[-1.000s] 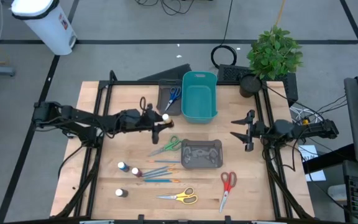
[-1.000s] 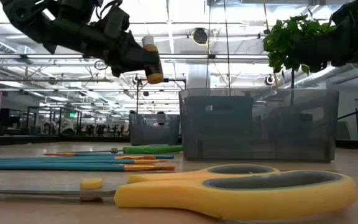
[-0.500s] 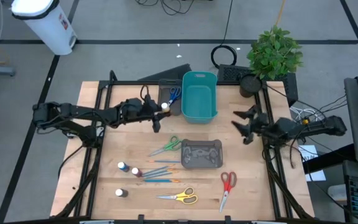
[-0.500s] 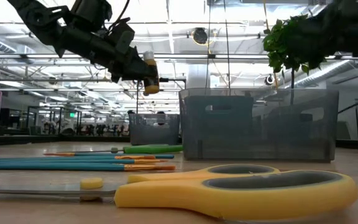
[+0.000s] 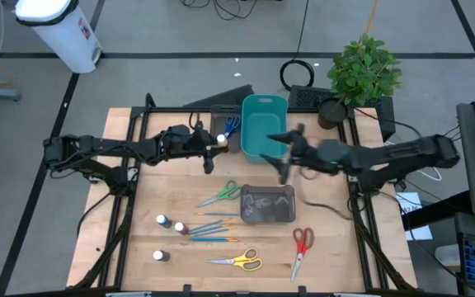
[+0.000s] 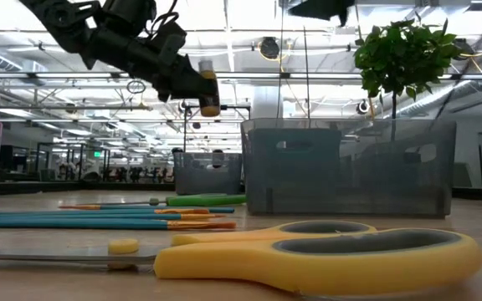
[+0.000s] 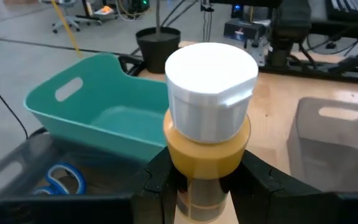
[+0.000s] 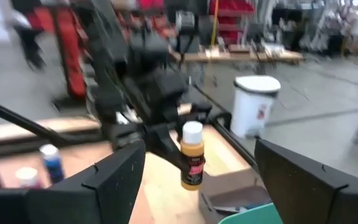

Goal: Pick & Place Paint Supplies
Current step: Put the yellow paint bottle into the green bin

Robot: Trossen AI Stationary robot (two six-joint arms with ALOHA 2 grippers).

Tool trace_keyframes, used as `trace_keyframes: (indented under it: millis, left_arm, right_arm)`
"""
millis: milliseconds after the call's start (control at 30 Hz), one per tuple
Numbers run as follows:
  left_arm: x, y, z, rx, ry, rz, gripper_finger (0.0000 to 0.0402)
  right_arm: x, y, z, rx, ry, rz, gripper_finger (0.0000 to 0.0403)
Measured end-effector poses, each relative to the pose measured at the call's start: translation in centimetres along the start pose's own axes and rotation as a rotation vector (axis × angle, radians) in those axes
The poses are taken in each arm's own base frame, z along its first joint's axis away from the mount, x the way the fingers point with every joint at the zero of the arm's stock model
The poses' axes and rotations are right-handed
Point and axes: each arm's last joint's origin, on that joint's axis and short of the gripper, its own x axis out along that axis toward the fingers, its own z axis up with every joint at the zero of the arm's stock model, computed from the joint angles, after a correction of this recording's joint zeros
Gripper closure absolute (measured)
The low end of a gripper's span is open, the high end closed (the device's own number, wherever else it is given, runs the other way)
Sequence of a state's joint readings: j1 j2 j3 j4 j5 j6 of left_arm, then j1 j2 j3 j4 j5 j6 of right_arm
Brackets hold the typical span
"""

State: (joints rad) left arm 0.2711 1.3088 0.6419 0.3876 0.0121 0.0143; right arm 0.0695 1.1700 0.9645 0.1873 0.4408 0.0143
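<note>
Right gripper (image 5: 280,156) now over teal bin (image 5: 264,147), fingers wide, blurred; left gripper (image 5: 213,148) w/ white-capped bottle (image 5: 220,139).

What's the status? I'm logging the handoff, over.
Left gripper shut on yellow paint bottle, held aloft beside teal bin. Right gripper open over the bin, facing the bottle. Nothing between them.

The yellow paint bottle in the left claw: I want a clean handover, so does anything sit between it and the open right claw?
Nothing visible does. The left claw holds the small white-capped yellow paint bottle in the air beside the teal plastic bin; the right claw, open, faces it across open air above that bin.
</note>
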Motion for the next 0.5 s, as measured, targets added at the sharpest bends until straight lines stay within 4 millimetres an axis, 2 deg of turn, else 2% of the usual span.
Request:
trace_keyframes:
  millis: [133,267,500]
  left_arm:
    - [0.0,-0.3,0.2,0.039,0.007,0.001,0.0287]
    - [0.1,-0.6,0.3,0.067,0.012,-0.010,0.0287]
    - [0.1,-0.7,0.0,0.093,0.038,-0.011,0.0287]
  right_arm:
    - [4.0,0.1,0.1,-0.011,0.038,-0.043,0.0118]
    - [7.7,-0.1,-1.0,0.039,0.102,0.021,0.0118]
    - [12.0,-0.7,-3.1,0.092,0.086,0.084,0.0116]
